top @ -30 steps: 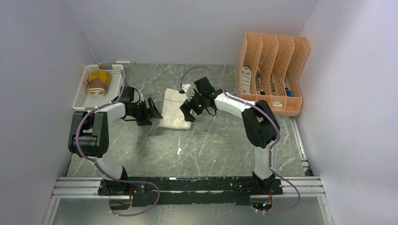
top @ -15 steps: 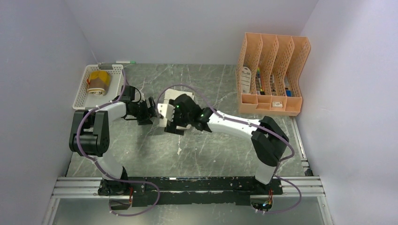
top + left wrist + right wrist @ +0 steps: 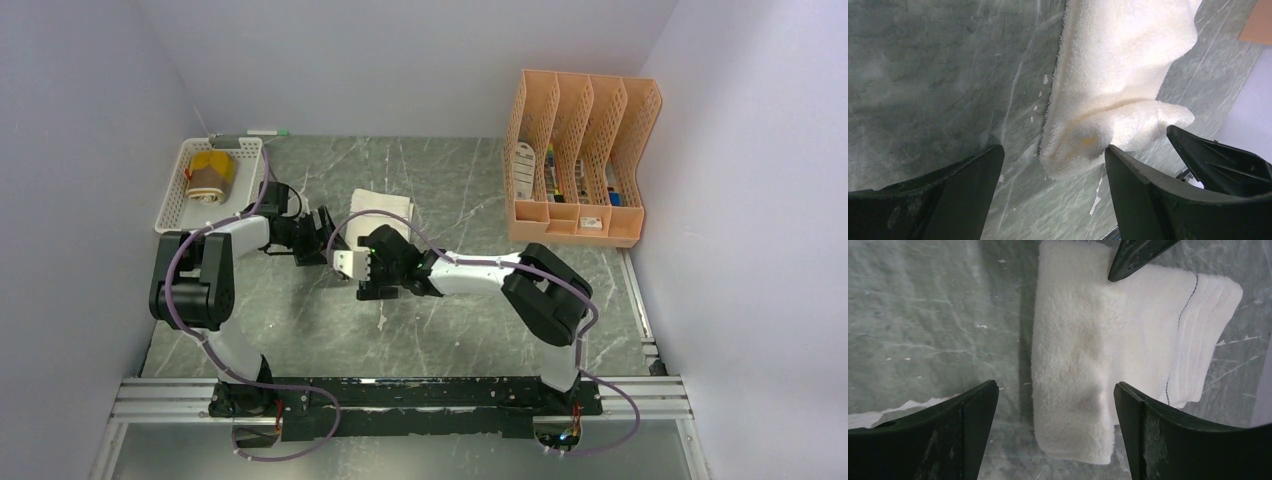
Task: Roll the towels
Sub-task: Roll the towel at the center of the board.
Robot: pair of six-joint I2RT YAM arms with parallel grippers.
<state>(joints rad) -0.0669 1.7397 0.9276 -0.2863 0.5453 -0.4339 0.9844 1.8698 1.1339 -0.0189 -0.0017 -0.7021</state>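
Now your open right gripper straddles the cream towel at its folded edge; your open left gripper brackets its corner.

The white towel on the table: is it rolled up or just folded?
Folded, not rolled. The white towel lies mostly flat on the table, its stacked layer edges showing at one end.
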